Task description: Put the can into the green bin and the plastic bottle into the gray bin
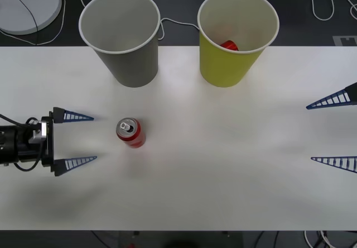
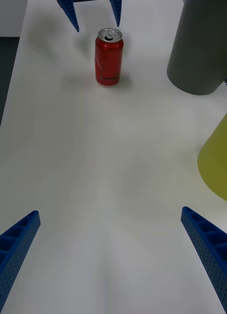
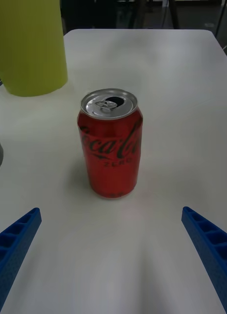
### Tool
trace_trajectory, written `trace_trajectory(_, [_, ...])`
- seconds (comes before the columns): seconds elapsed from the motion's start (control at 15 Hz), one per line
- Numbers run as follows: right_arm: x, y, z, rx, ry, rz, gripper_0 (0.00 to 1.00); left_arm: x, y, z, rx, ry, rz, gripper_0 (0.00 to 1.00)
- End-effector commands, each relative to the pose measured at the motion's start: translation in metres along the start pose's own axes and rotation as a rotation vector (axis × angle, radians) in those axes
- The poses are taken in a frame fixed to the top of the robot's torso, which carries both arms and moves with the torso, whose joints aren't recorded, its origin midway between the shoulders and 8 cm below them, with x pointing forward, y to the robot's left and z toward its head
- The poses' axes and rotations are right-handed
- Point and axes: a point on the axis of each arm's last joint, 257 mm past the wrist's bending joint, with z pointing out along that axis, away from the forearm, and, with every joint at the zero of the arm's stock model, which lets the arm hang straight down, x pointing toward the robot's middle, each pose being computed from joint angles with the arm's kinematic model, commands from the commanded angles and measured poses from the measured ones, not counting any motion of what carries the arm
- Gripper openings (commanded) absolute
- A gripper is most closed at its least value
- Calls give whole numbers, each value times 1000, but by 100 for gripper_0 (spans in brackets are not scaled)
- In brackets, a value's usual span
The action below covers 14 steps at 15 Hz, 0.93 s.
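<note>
Farthest to the robot's left, low over the white table (image 1: 223,192), the left gripper (image 1: 83,138) lies level with its two blue ribbed fingers spread wide apart, holding nothing, tips pointing toward the table's middle. Just beyond those tips, not touching them, stands the can (image 1: 131,133), a small red drink can upright on its base, so its long axis runs straight up and its silver top with the opened pull tab faces the ceiling; the left wrist view shows black lettering on the side turned toward that gripper. Behind the can, at the table's far edge, the gray bin (image 1: 124,41) stands upright, mouth up. Next to it on the right, near but apart, the green bin (image 1: 234,41) also stands upright, with something red lying inside. At the far right edge, the right gripper (image 1: 329,132) hangs with fingers wide apart and empty, pointing back toward the can, well apart from it.
</note>
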Motion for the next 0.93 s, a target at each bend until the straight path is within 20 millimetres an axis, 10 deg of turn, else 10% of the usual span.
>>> trace_trajectory(0.07, [0,0,0,0,0,0,100,2,1,16,-23,-28,-27,100])
trace_trajectory(0.93, [0,0,0,0,0,0,100,-8,-2,81,-63,-90,-65,100])
